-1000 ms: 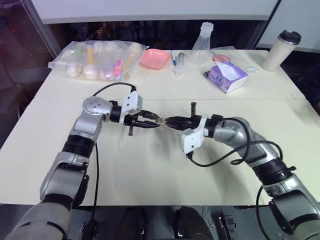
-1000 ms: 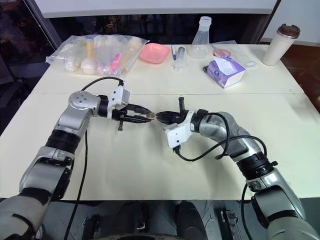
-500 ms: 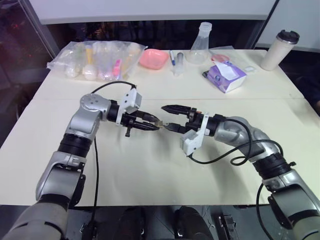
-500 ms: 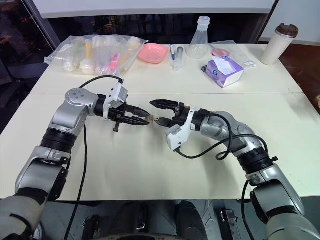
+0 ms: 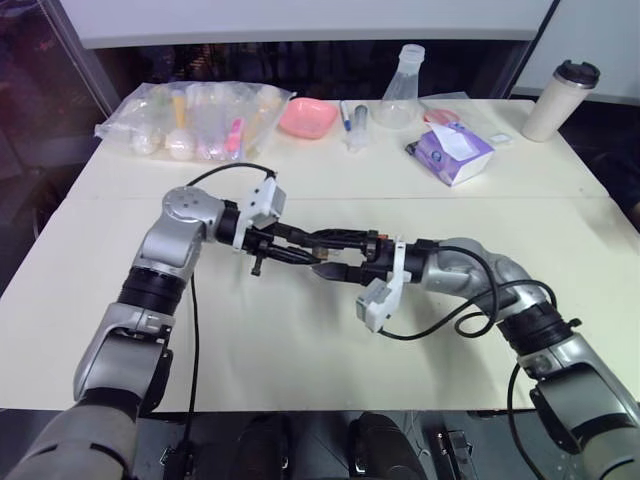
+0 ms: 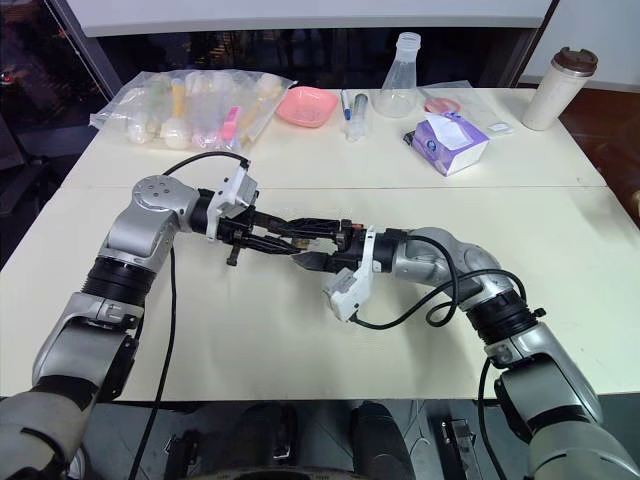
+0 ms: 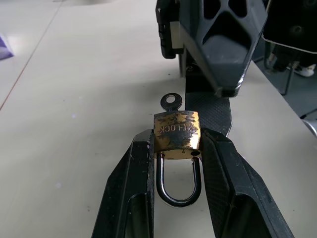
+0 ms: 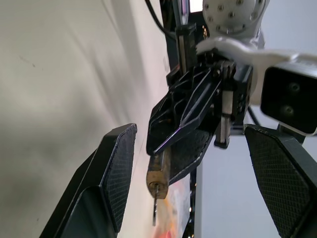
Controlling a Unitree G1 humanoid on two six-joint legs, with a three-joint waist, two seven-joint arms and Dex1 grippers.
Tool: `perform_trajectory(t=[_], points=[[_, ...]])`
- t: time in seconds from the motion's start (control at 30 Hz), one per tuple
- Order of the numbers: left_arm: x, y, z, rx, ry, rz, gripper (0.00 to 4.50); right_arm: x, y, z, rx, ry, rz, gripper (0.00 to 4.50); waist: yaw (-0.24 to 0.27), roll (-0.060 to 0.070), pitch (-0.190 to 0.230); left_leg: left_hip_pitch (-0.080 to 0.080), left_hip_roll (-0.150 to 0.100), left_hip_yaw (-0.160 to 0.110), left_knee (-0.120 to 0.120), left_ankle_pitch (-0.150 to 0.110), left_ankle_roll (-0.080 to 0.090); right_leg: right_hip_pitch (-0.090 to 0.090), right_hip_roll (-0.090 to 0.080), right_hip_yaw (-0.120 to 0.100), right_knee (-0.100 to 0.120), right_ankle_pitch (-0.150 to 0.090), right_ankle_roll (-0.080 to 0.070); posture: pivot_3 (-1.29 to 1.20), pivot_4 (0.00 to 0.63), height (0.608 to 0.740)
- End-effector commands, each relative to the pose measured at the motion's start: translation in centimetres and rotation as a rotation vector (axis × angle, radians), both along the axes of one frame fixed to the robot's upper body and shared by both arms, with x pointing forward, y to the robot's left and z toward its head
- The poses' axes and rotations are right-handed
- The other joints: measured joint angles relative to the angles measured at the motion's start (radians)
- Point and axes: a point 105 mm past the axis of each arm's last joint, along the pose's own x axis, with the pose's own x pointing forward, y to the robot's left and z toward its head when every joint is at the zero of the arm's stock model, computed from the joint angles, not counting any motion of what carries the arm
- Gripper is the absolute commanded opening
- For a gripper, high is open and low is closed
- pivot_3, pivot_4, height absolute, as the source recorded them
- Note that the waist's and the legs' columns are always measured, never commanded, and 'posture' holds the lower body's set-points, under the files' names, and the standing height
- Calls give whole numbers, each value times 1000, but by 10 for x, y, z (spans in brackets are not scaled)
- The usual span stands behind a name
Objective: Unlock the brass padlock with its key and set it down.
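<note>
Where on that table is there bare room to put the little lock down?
The near half of the table, below both arms, is bare. The far edge is crowded: plastic bag, pink dish, flask, tissue pack.

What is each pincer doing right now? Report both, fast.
Left pincer: shut on the brass padlock, key sticking out of its body.
Right pincer: open, fingers either side of the padlock, holding nothing.
</note>
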Motion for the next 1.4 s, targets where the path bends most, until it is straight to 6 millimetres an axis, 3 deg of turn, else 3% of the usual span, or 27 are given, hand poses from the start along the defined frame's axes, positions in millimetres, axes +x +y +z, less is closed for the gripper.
perform_trajectory(t=[0.03,0.4,0.5,0.67,1.1,1.33,1.4], points=[[-9,-3,13,-2,-52,-58,736,2,-3,11,19,-23,18,3489,0,0,0,0,0,0,0,0,0,0,0,0,0,0,0,0,150,715],[-11,4,9,27,-58,-55,736,3,-10,13,6,-31,23,3489,-1,0,0,0,0,0,0,0,0,0,0,0,0,0,0,0,150,715],[-10,5,8,30,-60,-50,736,1,-11,14,8,-33,25,2774,-1,0,0,0,0,0,0,0,0,0,0,0,0,0,0,0,150,715],[-10,3,8,29,-62,-51,736,0,-10,13,8,-31,28,175,-1,0,0,0,0,0,0,0,0,0,0,0,0,0,0,0,150,715],[-9,2,5,32,-58,-40,736,-3,0,14,17,-33,50,69,0,0,0,0,0,0,0,0,0,0,0,0,0,0,0,0,150,715],[-4,11,9,13,-63,17,3829,-2,-2,13,16,-28,41,0,-1,0,0,0,0,0,0,0,0,0,0,0,0,0,0,0,150,715],[-4,16,14,-9,-54,38,4405,-1,-3,12,15,-26,35,0,-2,0,0,0,0,0,0,0,0,0,0,0,0,0,0,0,150,715]])
